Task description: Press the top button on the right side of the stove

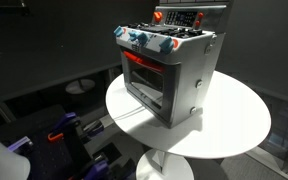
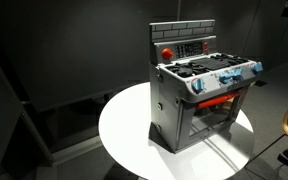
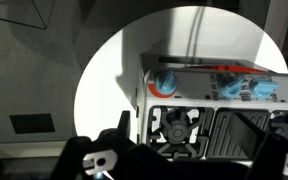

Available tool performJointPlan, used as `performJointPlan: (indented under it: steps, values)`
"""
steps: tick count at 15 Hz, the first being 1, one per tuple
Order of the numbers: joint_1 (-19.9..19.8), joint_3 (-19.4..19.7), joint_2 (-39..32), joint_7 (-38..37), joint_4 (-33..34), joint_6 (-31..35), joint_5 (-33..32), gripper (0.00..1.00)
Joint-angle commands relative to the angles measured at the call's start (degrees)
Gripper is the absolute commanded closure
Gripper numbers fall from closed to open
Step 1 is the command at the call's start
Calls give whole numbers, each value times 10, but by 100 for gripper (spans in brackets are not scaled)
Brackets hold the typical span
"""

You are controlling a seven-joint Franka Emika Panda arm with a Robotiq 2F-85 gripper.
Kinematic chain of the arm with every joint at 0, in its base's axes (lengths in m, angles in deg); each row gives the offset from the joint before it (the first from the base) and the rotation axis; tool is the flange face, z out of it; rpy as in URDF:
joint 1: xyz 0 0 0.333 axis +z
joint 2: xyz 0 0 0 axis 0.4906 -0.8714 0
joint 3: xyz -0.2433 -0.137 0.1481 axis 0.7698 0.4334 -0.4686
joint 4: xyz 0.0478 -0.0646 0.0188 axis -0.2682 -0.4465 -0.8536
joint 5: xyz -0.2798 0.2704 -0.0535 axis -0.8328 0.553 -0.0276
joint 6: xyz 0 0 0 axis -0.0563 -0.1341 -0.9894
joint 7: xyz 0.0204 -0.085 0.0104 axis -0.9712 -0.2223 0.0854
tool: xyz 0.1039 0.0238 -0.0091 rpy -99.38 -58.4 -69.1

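Toy stove [image 1: 174, 80] set upright on a round white table [image 1: 234, 125].
In both exterior views the stove [image 2: 174, 110] is seen near the middle of the table [image 2: 124, 130], its orange-red oven window [image 2: 216, 101] placed below a row of blue knobs [image 2: 229, 82], with a grey back panel [image 2: 184, 45] raised behind. In the wrist view the gripper [image 3: 184, 152] is held above the stove's burners, its fingers [image 3: 92, 158] spread apart, with nothing clamped between them.
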Motion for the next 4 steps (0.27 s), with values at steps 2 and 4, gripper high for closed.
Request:
performJointPlan:
  steps: [2,4]
  values:
    - [0,0,13,0,-4,-11,-1,0]
    - [0,0,17,0,-6,-12,-2,0]
